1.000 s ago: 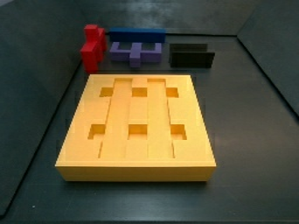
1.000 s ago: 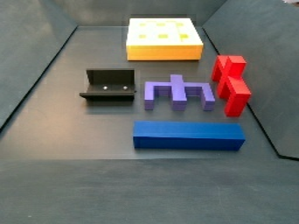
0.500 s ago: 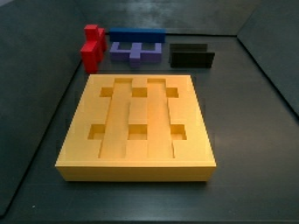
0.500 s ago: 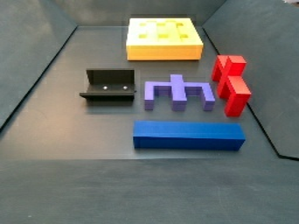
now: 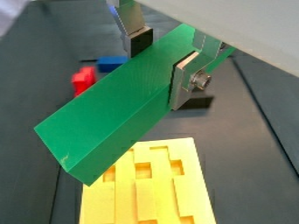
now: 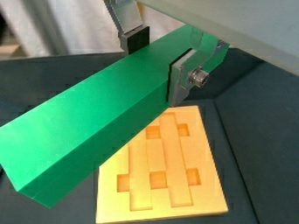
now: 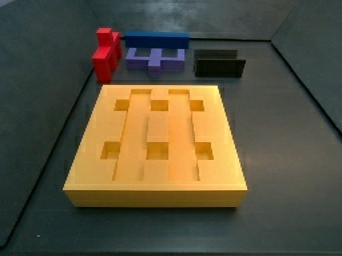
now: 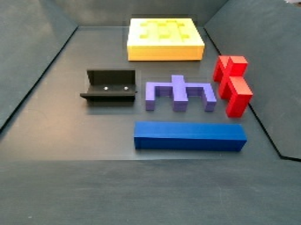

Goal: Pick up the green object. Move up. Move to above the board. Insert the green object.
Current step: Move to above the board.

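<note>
In both wrist views my gripper is shut on the long green object, with one silver finger on each long side, near its middle. The bar hangs in the air, tilted, over the yellow-orange board, which lies flat below with its grooves and square holes showing. The board also shows in both side views. Neither the gripper nor the green object shows in the side views.
A red block, a blue-purple notched block, a long blue block and the dark fixture stand on the dark floor beyond one end of the board. Low walls ring the floor.
</note>
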